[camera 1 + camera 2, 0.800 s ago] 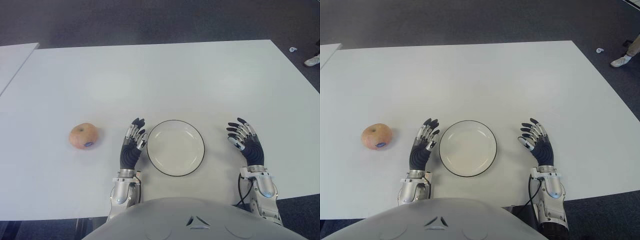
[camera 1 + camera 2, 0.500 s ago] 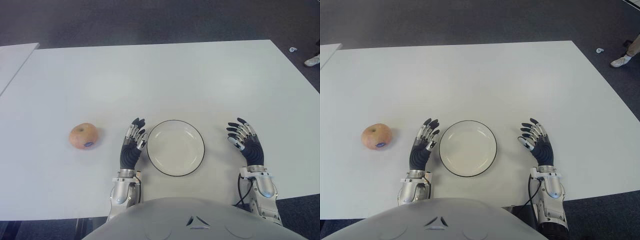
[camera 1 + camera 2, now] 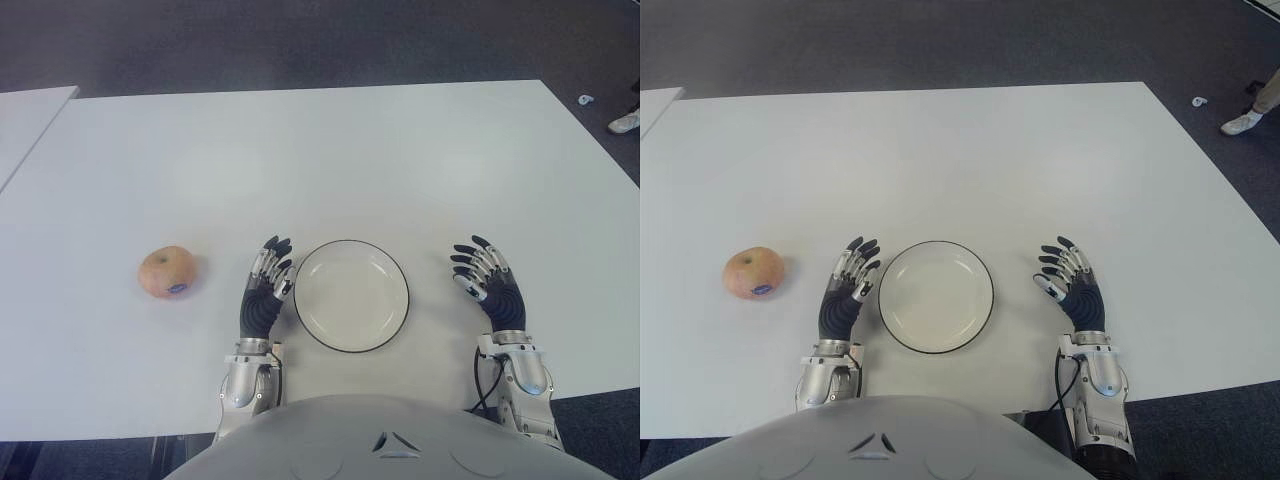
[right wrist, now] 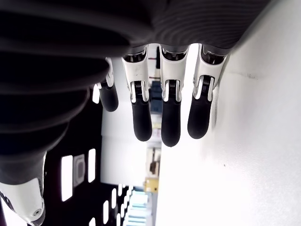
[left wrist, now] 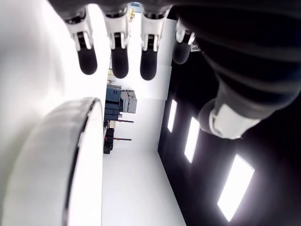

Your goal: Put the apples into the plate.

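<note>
One reddish-yellow apple [image 3: 168, 272] with a small blue sticker lies on the white table [image 3: 320, 160], well to the left. A white plate [image 3: 351, 295] with a dark rim sits near the table's front edge, with nothing in it. My left hand [image 3: 268, 275] stands just left of the plate, fingers spread and holding nothing; its wrist view shows the plate's rim [image 5: 70, 141] close by. My right hand [image 3: 482, 273] is to the right of the plate, a short gap away, fingers relaxed and holding nothing.
A second white table's corner [image 3: 25, 115] shows at the far left. Dark carpet [image 3: 300, 40] lies beyond the table. A person's shoe [image 3: 625, 121] is on the floor at the far right.
My right hand has shifted very slightly towards the plate. The apple, plate and left hand stay where they were.
</note>
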Motion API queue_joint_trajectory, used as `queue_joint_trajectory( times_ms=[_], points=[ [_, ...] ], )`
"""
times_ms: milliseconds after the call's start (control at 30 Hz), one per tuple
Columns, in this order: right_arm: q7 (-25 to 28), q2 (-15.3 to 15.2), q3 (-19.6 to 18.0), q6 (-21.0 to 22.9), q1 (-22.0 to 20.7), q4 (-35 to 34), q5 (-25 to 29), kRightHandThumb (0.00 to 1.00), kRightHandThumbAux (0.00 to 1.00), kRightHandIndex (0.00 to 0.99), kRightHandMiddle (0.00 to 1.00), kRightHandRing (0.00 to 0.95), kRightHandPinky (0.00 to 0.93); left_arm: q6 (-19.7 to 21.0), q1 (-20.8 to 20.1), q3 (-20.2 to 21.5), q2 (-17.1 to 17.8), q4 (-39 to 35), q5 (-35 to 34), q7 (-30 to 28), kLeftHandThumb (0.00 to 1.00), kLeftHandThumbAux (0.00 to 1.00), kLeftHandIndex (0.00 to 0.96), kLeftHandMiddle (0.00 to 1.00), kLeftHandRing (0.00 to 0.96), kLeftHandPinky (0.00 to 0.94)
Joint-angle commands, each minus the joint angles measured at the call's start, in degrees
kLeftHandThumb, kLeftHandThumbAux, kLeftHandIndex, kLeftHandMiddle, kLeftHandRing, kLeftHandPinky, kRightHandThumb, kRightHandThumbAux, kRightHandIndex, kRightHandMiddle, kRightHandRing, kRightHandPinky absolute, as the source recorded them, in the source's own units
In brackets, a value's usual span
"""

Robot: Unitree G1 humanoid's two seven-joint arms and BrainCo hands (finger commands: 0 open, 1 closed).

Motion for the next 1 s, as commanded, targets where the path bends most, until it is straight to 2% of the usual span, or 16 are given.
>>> queue_joint_trajectory(
  times_ms=[33,300,367,467,533,700,800,1000],
  points=[
    [-0.15,1.41,1.51,4.38,2.53,5.38,-1.5,0.361,0.641,0.137,0.306,0.313,0.35,4.83,1.04,2.52,0.25,8.99,-1.18,-0.22,0.152,0.596,0.121,0.162,0.146,0.169],
    [-0.12,1.4,1.41,3.9,2.5,5.77,-1.5,0.355,0.651,0.139,0.315,0.321,0.359,5.03,1.77,2.2,0.2,7.45,-1.07,-0.13,0.161,0.595,0.125,0.178,0.168,0.201],
    [-0.14,1.36,1.39,3.95,2.41,5.83,-1.53,0.354,0.651,0.139,0.314,0.321,0.357,5.92,2.32,2.02,0.39,4.76,-1.08,-0.02,0.169,0.591,0.128,0.185,0.176,0.212],
    [-0.45,1.19,1.27,4.63,2.14,5.99,-1.72,0.351,0.649,0.139,0.312,0.32,0.358,8.3,4.46,2.26,1.97,-9.08,-0.86,0.46,0.199,0.578,0.132,0.195,0.189,0.22],
    [-0.67,1.13,1.21,5.0,1.95,6.17,-1.83,0.349,0.651,0.137,0.31,0.319,0.356,8.69,5.0,3.49,3.08,-14.61,-0.64,0.27,0.237,0.564,0.134,0.194,0.186,0.208],
    [-0.8,1.04,1.11,5.32,1.6,6.61,-1.82,0.345,0.659,0.134,0.31,0.319,0.356,10.09,5.42,6.28,5.13,-20.17,0.54,-0.14,0.275,0.543,0.136,0.19,0.18,0.194],
    [-0.73,1.18,1.06,4.89,1.2,7.31,-1.6,0.339,0.661,0.135,0.313,0.321,0.36,10.13,5.21,7.43,5.57,-20.7,0.88,-0.11,0.305,0.521,0.144,0.196,0.177,0.181],
    [-0.98,1.57,1.13,4.95,0.79,7.68,-1.57,0.35,0.658,0.137,0.318,0.327,0.37,13.52,4.99,7.92,5.85,-25.56,0.51,-0.1,0.336,0.505,0.164,0.209,0.18,0.176]
  ],
)
